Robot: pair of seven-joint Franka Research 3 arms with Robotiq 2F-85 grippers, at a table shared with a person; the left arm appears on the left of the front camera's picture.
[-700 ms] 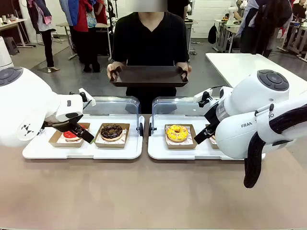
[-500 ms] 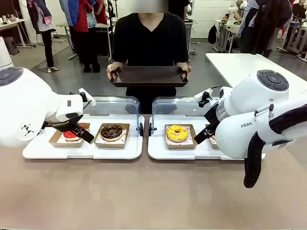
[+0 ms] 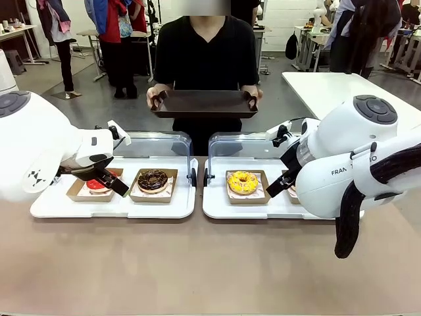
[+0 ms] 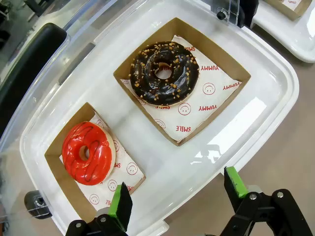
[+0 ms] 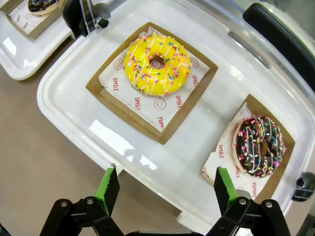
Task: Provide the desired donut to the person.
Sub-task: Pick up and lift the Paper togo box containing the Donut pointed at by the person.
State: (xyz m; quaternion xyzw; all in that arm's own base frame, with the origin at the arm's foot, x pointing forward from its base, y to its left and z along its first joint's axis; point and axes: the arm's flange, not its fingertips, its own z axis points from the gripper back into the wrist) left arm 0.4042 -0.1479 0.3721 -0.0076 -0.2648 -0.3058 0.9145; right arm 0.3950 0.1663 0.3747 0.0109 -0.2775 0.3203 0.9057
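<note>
The person [image 3: 205, 52] is standing at the far side of the table [image 3: 197, 263], holding a dark tray [image 3: 204, 105] level by both end handles, its long side running across the table. Nothing is lying on it.

Two white trays are sitting side by side near the far edge, close together at the middle, their clear lids [image 3: 154, 141] standing open at the back. The near part of the table in front of them is lying bare, so there is open room there.

The left gripper [image 4: 178, 191] is hovering over the near rim of the left tray [image 4: 266, 98], jaws apart and holding nothing. Beyond it the red donut [image 4: 88, 152] and the nut-topped chocolate donut [image 4: 164, 73] are each lying flat in a cardboard box, well apart.

The right gripper [image 5: 166, 189] is hanging over the rim of the right tray [image 5: 74, 103], jaws also spread and empty. The yellow donut [image 5: 156, 65] and the sprinkled chocolate donut [image 5: 259, 145] are resting flat in their boxes. Being round, the donuts are showing no long axis; every hole is facing up.
</note>
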